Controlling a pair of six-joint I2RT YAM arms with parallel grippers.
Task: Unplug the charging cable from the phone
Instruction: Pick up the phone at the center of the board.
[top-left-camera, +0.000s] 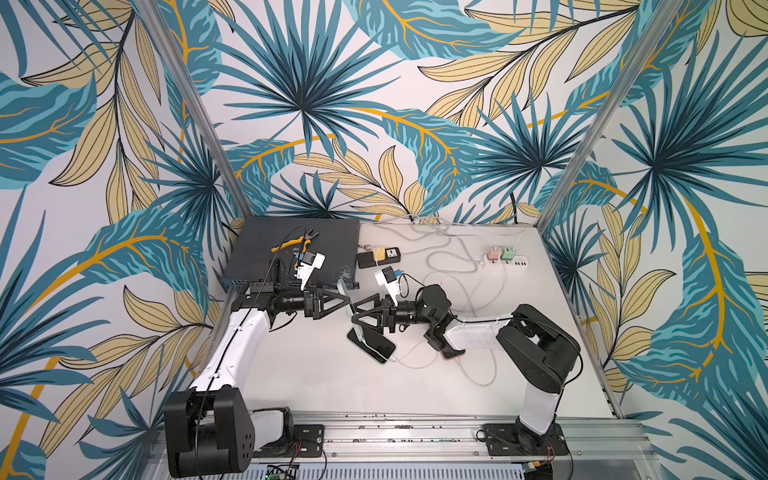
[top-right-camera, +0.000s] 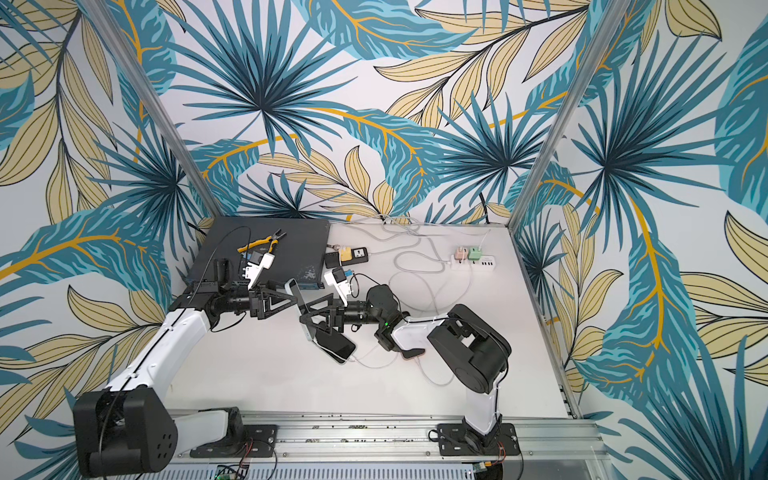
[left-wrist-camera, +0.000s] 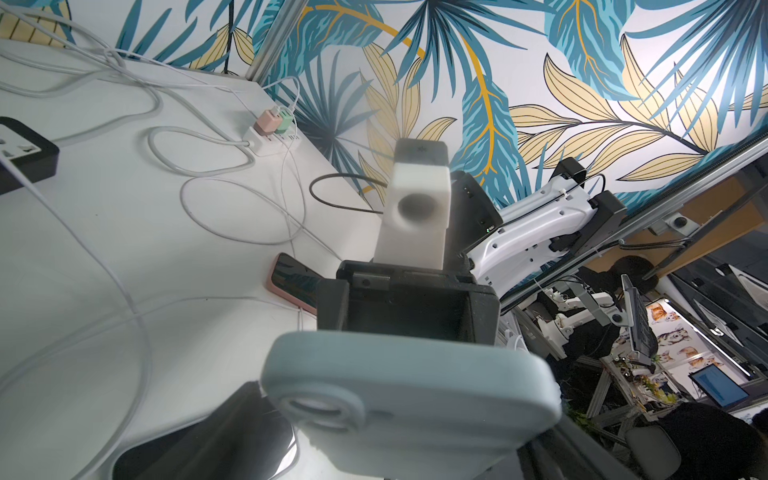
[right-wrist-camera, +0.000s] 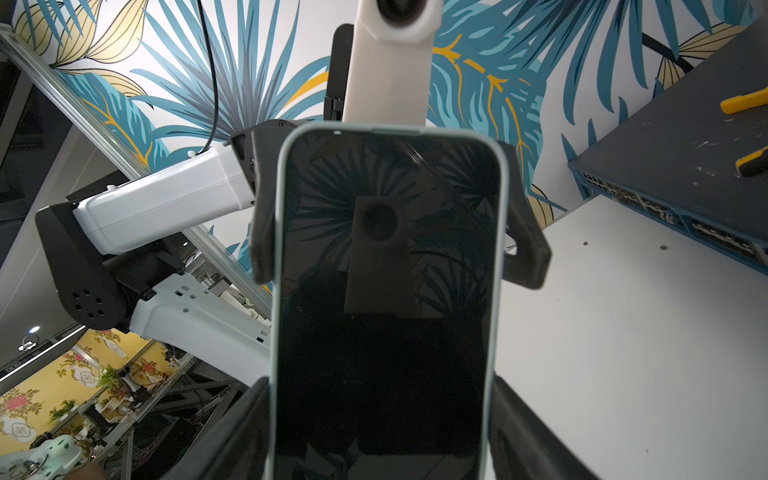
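Right gripper (right-wrist-camera: 380, 399) clamped the lower sides of the phone (right-wrist-camera: 386, 316), held upright above the table (top-left-camera: 291, 374). Left gripper (right-wrist-camera: 395, 270) flanked its top, contact unclear. Rigid, glassy and slippery, the phone looked safest pinched by its cased edges. The charging cable (top-left-camera: 411, 366) lay below, with the phone's port apparently hidden.

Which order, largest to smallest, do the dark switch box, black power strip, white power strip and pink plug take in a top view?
Largest: dark switch box
Next: black power strip and white power strip, alike, unranked
Smallest: pink plug
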